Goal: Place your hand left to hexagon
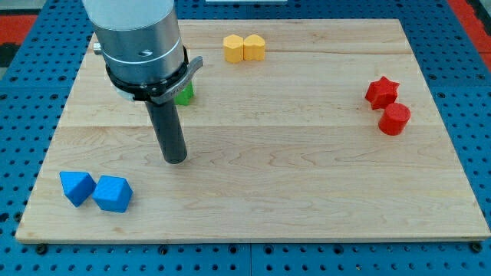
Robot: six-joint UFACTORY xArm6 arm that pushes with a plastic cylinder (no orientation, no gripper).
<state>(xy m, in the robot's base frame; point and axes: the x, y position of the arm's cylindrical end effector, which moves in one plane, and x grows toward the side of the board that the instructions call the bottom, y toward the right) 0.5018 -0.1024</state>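
Observation:
My tip (176, 159) rests on the wooden board (307, 176), left of centre. A red round block (394, 119) lies far to the view's right, touching a red star (381, 91) just above it. Two yellow blocks (244, 47) sit side by side near the top edge; their shapes are hard to make out. My tip is well left of the red pair and below-left of the yellow pair. A green block (185, 94) is mostly hidden behind the arm's body, above my tip.
Two blue blocks (77, 186) (113, 193) lie together at the bottom left, below-left of my tip. The arm's grey body (138, 38) covers the board's top left. A blue pegboard (476, 92) surrounds the board.

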